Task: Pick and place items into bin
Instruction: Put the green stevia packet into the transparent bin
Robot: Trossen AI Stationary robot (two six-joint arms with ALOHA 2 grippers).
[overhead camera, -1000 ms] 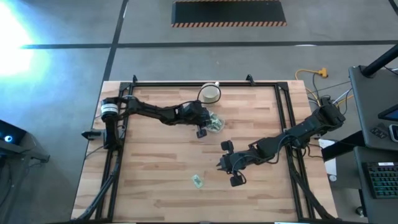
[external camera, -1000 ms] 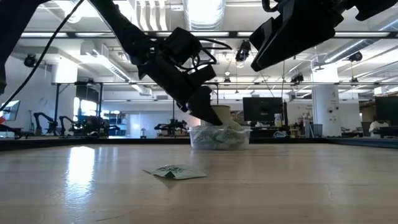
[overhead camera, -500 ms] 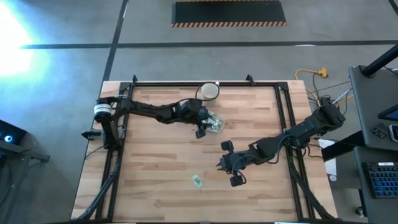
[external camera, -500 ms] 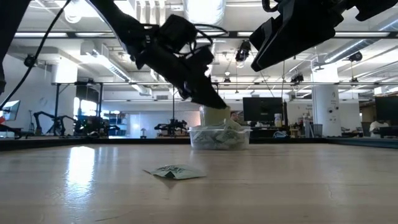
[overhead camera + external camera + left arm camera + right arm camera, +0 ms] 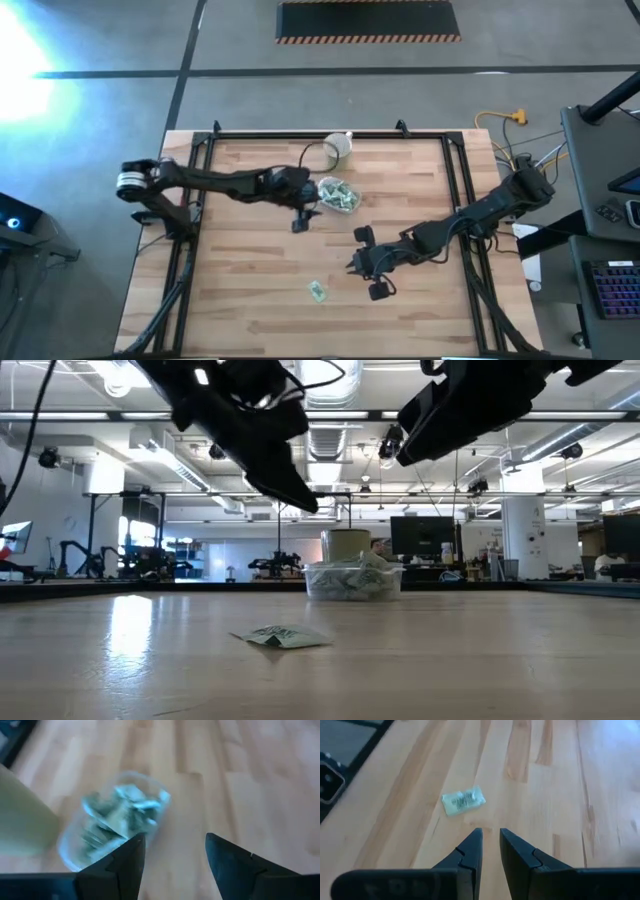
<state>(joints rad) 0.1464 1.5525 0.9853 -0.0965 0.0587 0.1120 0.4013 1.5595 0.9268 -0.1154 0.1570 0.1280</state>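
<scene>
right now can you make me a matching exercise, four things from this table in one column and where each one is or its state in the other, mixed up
Things:
1. bin
2. loose packet
3. cream cup
4. left gripper

Places or states:
A. lying alone on the bare wood near the table's front edge
B. open and empty, raised beside the bin
C. holding a heap of green-and-white packets
D. standing at the table's back edge, behind the bin

Pairs: 1-C, 2-A, 3-D, 4-B
</scene>
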